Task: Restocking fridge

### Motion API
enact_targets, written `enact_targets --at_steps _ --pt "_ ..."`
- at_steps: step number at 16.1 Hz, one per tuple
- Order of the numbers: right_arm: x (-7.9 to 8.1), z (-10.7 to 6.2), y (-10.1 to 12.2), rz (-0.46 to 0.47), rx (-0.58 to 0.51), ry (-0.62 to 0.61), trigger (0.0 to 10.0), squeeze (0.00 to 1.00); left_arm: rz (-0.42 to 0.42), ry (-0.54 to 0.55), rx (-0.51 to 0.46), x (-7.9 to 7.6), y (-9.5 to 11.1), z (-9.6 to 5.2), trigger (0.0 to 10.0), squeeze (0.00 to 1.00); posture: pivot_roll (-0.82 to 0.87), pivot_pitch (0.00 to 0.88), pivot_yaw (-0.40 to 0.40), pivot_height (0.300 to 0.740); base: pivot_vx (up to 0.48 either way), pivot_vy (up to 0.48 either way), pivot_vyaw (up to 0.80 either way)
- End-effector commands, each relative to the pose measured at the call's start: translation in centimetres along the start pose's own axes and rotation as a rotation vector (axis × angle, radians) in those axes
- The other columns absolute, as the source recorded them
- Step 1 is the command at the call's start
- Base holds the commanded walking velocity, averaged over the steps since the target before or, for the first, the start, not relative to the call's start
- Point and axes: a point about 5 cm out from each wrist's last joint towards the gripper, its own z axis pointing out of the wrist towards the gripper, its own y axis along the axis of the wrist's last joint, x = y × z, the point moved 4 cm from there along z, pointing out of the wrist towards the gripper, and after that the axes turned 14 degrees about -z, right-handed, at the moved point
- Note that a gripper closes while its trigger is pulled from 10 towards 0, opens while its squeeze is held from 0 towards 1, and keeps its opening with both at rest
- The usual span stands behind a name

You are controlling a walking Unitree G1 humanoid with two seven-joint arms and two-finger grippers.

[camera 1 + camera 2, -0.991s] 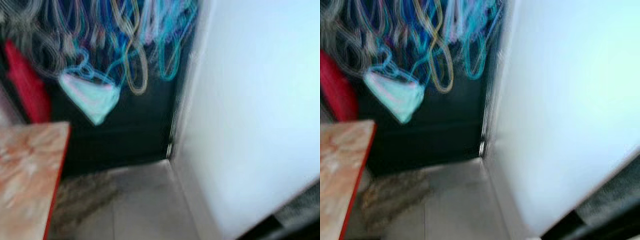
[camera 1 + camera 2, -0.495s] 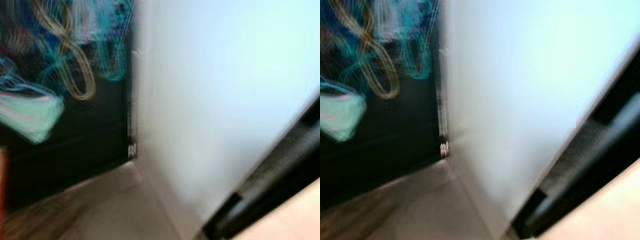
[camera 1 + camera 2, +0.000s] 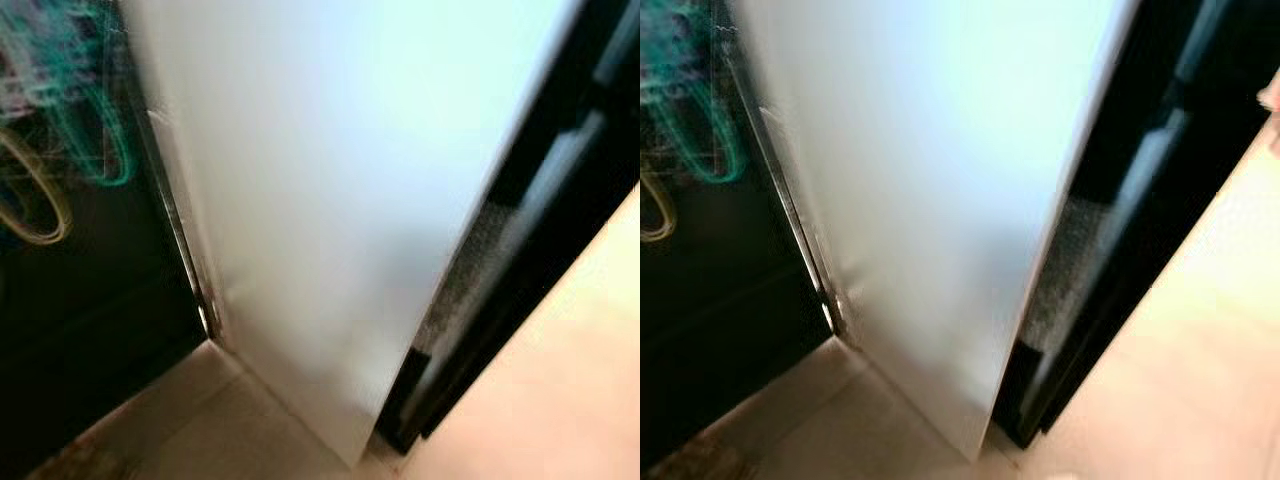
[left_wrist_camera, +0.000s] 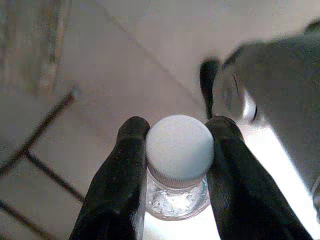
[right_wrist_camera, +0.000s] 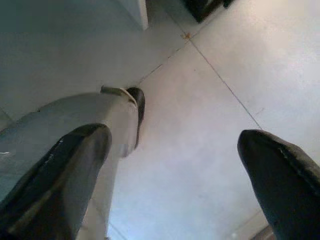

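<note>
My left gripper [image 4: 178, 131] is shut on a small clear bottle [image 4: 176, 199] with a white cap [image 4: 180, 150], one black finger pressed on each side of the neck. It hangs above pale floor tiles. My right gripper [image 5: 172, 139] is open, with nothing between its fingers, and points down at the tiled floor [image 5: 200, 150]. In the blurred eye views a tall white fridge side panel [image 3: 330, 200] stands right in front of me. Its black front [image 3: 540, 230] runs along the right edge.
Coloured hangers [image 3: 70, 130] hang in a dark recess left of the fridge. Pale tiled floor [image 3: 560, 380] opens to the right. My own grey leg [image 5: 75, 115] shows beside the right gripper. Thin dark metal bars [image 4: 35, 145] stand on the floor under the left gripper.
The camera has swung to the right: the wooden table and most hangers slid out at the left, and the fridge's black front and the floor beside it came in.
</note>
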Motion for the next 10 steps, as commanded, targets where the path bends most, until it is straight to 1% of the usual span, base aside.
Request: enact_targets --at_steps 1,3,4,7,10 --pt "0.61 -0.01 -0.66 0.009 0.022 0.013 10.0 0.00 0.024 0.012 0.026 0.62 -1.02 -0.13 10.0 0.00 0.11 0.000 -0.043 0.740 0.000 0.000 -0.78" --pt "0.61 0.00 -0.66 0.009 0.022 0.012 10.0 0.00 0.025 0.012 0.026 0.63 -1.02 -0.13 10.0 0.00 0.11 0.000 -0.043 0.740 0.000 0.000 -0.78" --pt "0.55 0.03 -0.45 0.027 0.014 0.001 10.0 0.00 0.048 0.006 0.025 0.59 -0.80 -0.11 10.0 0.00 0.04 0.000 -0.026 0.740 0.000 0.000 -0.79" --pt "-0.12 -0.05 -0.39 0.059 0.002 -0.026 10.0 0.00 0.063 -0.010 0.023 0.04 -0.70 -0.06 10.0 0.00 0.04 0.000 -0.041 0.740 0.000 0.000 -0.79" --pt "-0.28 -0.10 -0.48 0.059 -0.002 -0.031 10.0 0.00 0.083 -0.016 0.025 -0.09 -0.81 -0.06 10.0 0.00 0.04 0.000 -0.043 0.740 0.000 0.000 -0.78"
